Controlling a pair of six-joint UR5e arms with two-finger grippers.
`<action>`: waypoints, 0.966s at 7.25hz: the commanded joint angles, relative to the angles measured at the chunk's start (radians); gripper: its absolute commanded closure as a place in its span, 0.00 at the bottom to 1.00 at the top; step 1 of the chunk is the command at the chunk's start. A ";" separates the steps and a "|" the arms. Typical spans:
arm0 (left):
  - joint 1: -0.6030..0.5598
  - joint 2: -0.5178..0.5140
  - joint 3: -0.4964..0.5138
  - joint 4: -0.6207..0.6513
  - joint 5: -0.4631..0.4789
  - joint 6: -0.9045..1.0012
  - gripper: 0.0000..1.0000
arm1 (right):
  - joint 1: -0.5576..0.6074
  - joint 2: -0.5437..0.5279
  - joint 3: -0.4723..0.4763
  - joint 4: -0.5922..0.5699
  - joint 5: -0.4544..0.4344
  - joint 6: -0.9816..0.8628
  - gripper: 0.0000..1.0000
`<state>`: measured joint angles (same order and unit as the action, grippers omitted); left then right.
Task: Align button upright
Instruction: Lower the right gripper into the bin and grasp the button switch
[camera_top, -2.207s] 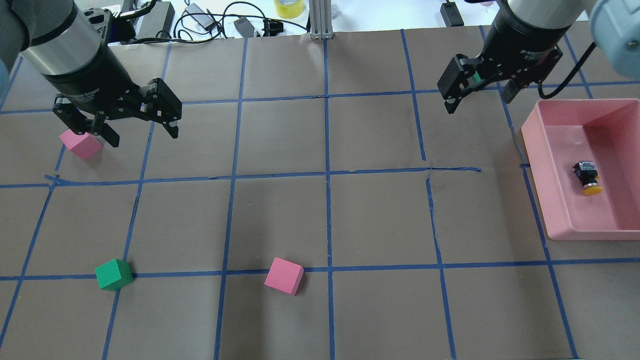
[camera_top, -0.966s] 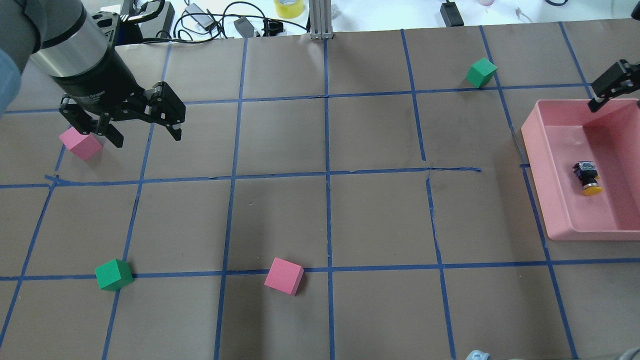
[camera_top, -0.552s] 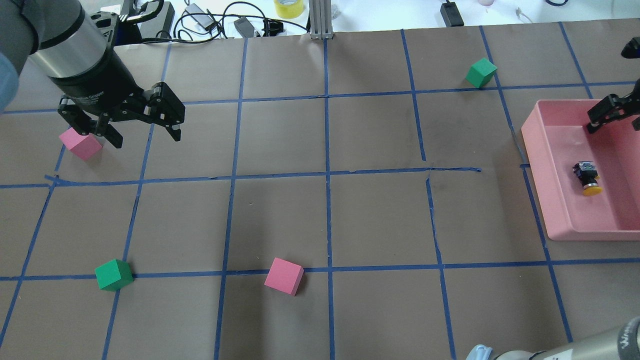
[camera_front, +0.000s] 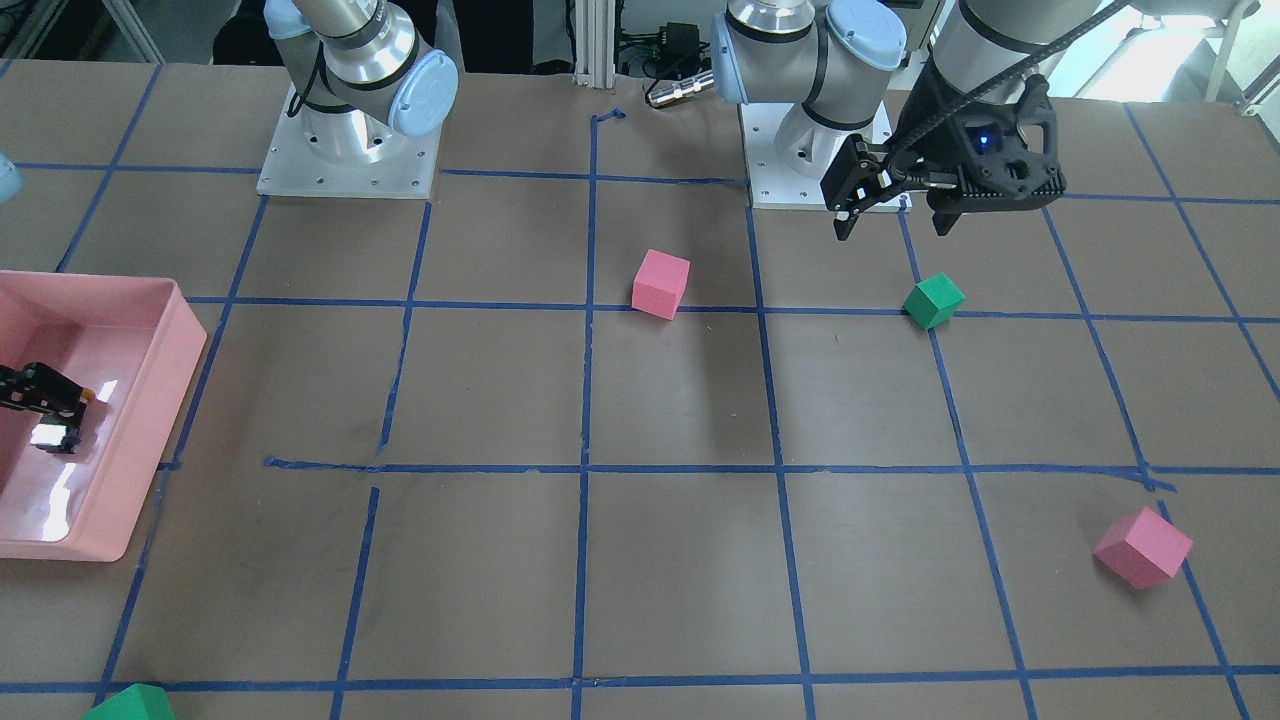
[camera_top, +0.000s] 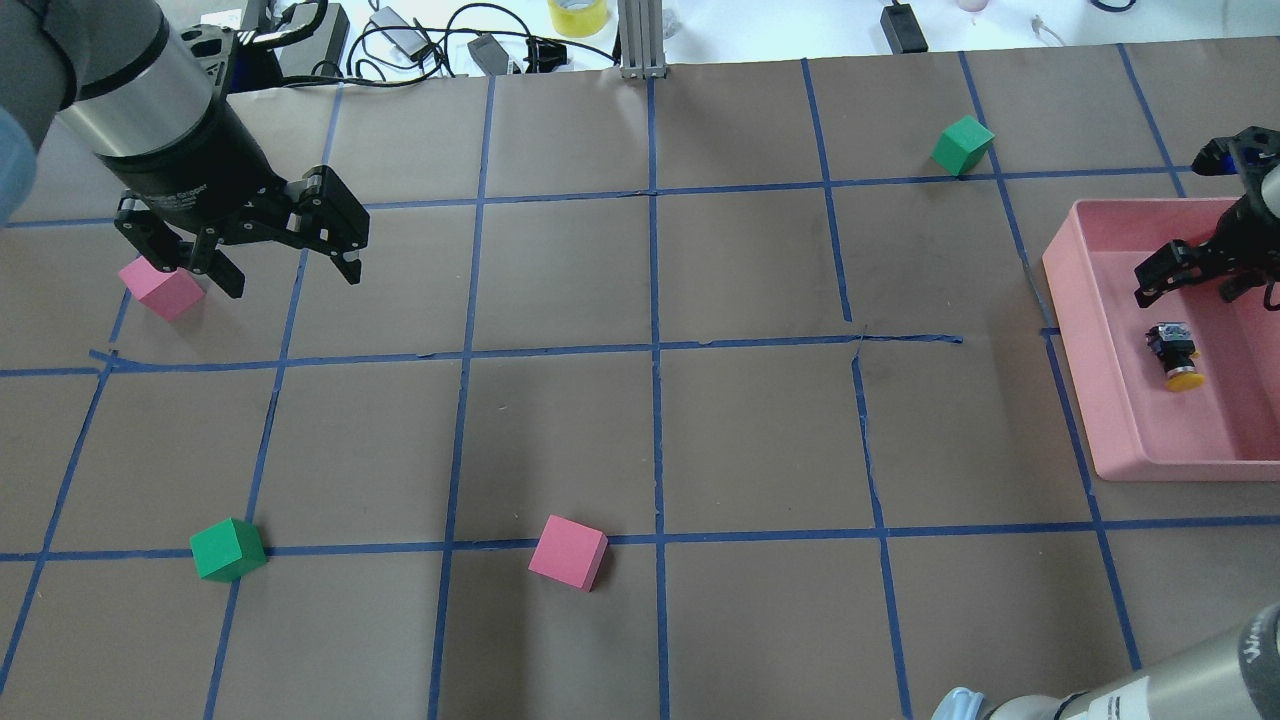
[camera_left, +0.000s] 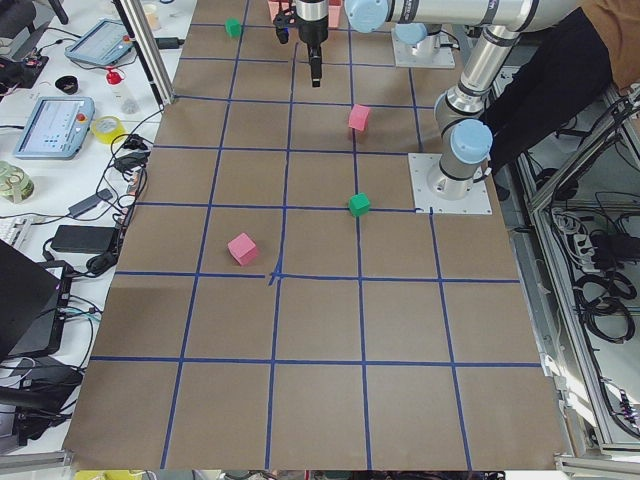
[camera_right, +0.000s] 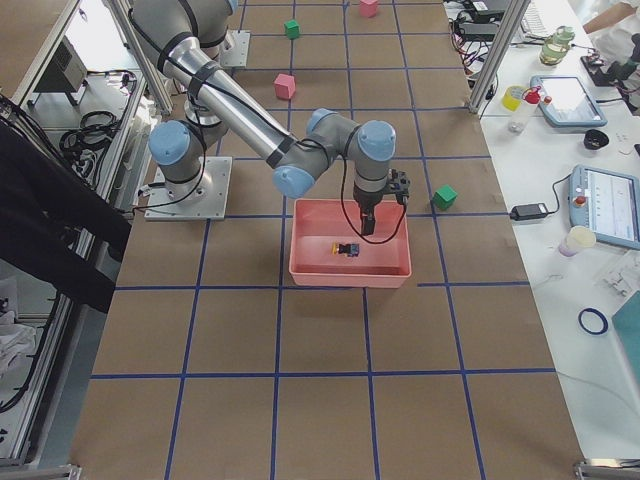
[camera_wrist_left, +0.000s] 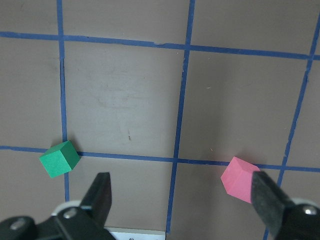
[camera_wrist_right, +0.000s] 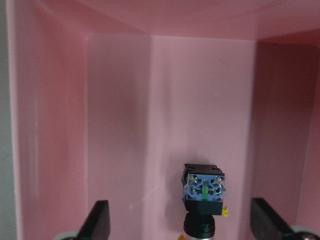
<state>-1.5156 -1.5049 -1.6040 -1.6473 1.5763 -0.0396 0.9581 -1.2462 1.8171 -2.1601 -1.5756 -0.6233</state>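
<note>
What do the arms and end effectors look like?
The left arm and right arm are silver-grey tubes with light blue joint caps. The left end effector and right end effector are black, each with two angular fingers. A black corrugated cable runs along the left wrist; its black collar carries white lettering.

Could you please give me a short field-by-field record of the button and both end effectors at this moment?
button: tiny push-button switch with yellow cap and black body, lying on its side
container: pink plastic tray, button on its floor
right end effector: open, above the tray near the button, not gripping it
left end effector: open, empty, held high, away from the tray
others: two pink foam cubes, two green foam cubes
</note>
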 joint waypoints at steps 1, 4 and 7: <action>0.000 0.005 0.001 0.003 -0.002 0.000 0.00 | -0.042 0.045 0.002 -0.026 0.006 -0.033 0.02; 0.000 0.002 -0.001 0.001 0.001 0.000 0.00 | -0.044 0.047 0.013 -0.041 0.008 -0.035 0.00; 0.000 0.000 -0.001 0.000 0.004 0.000 0.00 | -0.044 0.053 0.031 -0.047 0.005 -0.035 0.00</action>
<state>-1.5155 -1.5036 -1.6045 -1.6478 1.5789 -0.0399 0.9143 -1.1972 1.8405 -2.2042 -1.5683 -0.6580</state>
